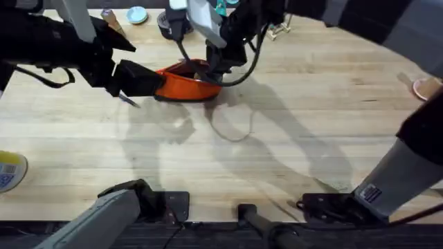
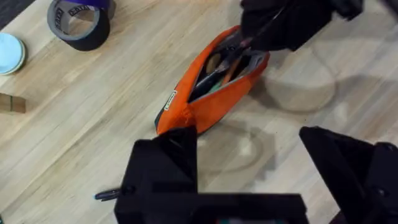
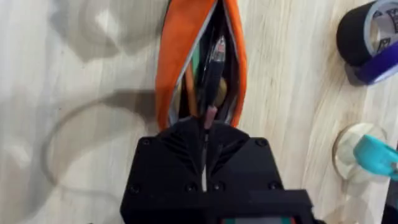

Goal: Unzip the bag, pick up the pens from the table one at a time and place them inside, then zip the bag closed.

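The orange bag (image 1: 185,84) lies on the table (image 1: 277,138) with its zipper open, and dark items show inside the bag (image 2: 211,87). My right gripper (image 3: 205,124) is shut on a thin dark pen (image 3: 214,56), whose silvery end reaches into the opening of the bag (image 3: 171,56). In the overhead view the right gripper (image 1: 211,69) hangs over the bag's right end. My left gripper (image 2: 249,140) stands open by the bag's left end, one finger (image 2: 168,162) next to the fabric. Another pen (image 1: 128,100) lies on the table under the left gripper (image 1: 142,79); its end pokes out as the pen (image 2: 109,195).
A black tape roll (image 2: 78,22) and a light blue lid (image 2: 9,53) sit beyond the bag. A teal object on a clear base (image 3: 373,155) stands near the tape (image 3: 370,37). A yellow-blue round item (image 1: 8,171) lies at the left edge, a pink one (image 1: 426,86) at the right.
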`<action>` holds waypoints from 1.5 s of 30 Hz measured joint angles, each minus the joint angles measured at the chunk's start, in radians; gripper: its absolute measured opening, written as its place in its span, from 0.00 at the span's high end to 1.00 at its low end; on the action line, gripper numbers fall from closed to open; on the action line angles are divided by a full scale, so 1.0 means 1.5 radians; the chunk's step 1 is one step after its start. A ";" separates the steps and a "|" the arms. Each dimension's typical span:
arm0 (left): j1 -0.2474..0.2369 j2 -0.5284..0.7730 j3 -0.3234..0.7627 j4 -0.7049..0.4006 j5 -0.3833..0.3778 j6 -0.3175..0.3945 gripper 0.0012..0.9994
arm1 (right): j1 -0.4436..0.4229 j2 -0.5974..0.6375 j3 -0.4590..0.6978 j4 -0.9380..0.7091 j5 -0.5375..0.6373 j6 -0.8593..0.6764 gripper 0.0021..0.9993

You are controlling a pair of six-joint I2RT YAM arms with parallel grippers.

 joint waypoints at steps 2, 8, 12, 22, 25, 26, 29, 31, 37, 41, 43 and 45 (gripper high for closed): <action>0.000 0.000 0.000 0.000 0.000 0.000 0.01 | 0.005 0.011 0.000 0.016 -0.001 0.000 0.97; 0.000 0.000 0.000 0.000 0.000 0.000 0.01 | 0.016 0.047 0.000 0.031 -0.002 0.001 0.97; 0.000 0.000 0.000 0.000 0.000 0.000 0.01 | 0.018 0.064 0.000 0.040 -0.002 0.004 0.97; 0.000 0.000 0.000 0.000 0.000 0.000 0.01 | 0.018 0.071 0.000 0.087 -0.002 0.019 0.97; 0.000 0.000 0.000 0.000 0.000 0.000 0.01 | 0.018 0.071 0.000 0.087 -0.002 0.024 0.97; 0.000 0.000 0.000 0.000 0.000 0.000 0.01 | 0.018 0.071 0.000 0.087 -0.002 0.026 0.97; 0.000 0.000 0.000 0.000 0.000 0.000 0.01 | 0.018 0.071 0.000 0.087 -0.002 0.030 0.97; 0.000 0.000 0.000 0.000 0.000 0.000 0.01 | 0.018 0.071 0.000 0.087 -0.002 0.036 0.87; 0.000 0.000 0.000 0.000 0.000 0.000 0.01 | 0.018 0.071 0.000 0.088 -0.002 0.040 0.05; 0.000 0.000 0.000 0.000 0.000 0.000 0.01 | 0.018 0.071 0.000 0.088 -0.002 0.041 0.00; 0.000 0.000 0.000 0.000 0.000 0.000 0.01 | 0.018 0.071 0.000 0.088 -0.002 0.041 0.00; 0.000 0.000 0.000 0.000 0.000 0.000 0.01 | 0.018 0.071 0.000 0.090 -0.002 0.041 0.00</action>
